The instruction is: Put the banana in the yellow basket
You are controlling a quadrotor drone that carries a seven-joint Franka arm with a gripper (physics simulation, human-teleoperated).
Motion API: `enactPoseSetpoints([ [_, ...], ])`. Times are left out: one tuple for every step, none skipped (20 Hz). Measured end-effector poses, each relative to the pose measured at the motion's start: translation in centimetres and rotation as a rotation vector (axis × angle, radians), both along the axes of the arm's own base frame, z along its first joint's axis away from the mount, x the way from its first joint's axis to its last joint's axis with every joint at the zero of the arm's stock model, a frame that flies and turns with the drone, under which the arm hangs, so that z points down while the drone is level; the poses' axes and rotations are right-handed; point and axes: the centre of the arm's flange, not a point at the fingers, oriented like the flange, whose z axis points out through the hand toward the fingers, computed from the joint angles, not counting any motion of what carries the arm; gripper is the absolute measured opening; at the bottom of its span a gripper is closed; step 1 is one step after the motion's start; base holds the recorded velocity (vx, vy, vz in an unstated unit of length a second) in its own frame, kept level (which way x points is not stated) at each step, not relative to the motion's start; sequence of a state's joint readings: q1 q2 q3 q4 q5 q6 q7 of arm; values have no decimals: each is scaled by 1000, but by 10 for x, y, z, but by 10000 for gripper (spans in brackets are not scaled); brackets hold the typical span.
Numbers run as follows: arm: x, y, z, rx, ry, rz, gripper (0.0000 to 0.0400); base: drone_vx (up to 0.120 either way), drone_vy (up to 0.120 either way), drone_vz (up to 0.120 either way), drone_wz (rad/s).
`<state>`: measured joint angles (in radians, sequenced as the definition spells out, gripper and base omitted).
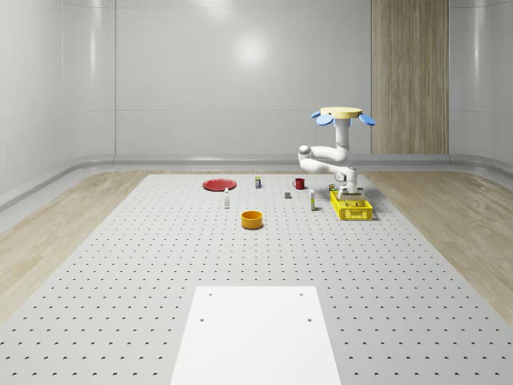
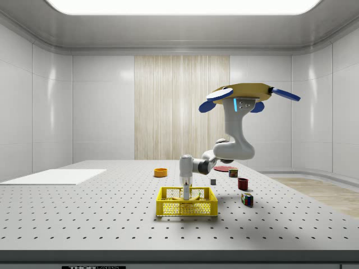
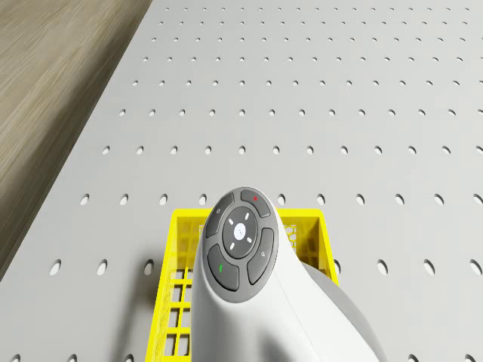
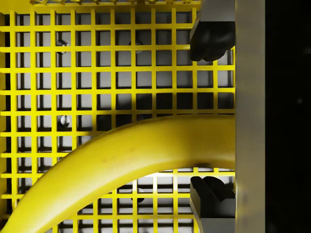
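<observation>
Smooth curved banana (image 4: 126, 155) lies on the grid floor of the yellow basket (image 2: 187, 202), a plastic lattice crate on the perforated counter (image 1: 144, 265). Jaws stand apart w/ black pads (image 4: 211, 41) each side of the fruit, not touching it. Drone (image 2: 242, 94) hovers beside the basket; banana's ends cut off in wrist view.

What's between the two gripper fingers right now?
The banana lies between the fingers, over the yellow basket's grid floor, in the wrist view; the pads stand apart from it.
</observation>
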<state>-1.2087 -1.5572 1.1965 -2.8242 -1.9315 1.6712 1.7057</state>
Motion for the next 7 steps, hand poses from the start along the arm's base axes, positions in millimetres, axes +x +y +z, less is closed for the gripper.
enactPoseSetpoints([
  [0, 0, -3, 0, 0, -1, 372, 0, 0, 0, 0],
  [0, 0, -7, 1, 0, -2, 378, 0, 0, 0, 0],
  [0, 0, -11, 1, 0, -3, 383, 0, 0, 0, 0],
  [0, 0, -14, 1, 0, -4, 387, 0, 0, 0, 0],
  [0, 0, -16, 1, 0, -4, 390, 0, 0, 0, 0],
  [0, 0, -18, 1, 0, -5, 392, 0, 0, 0, 0],
  [0, 0, -20, 1, 0, -5, 394, 0, 0, 0, 0],
])
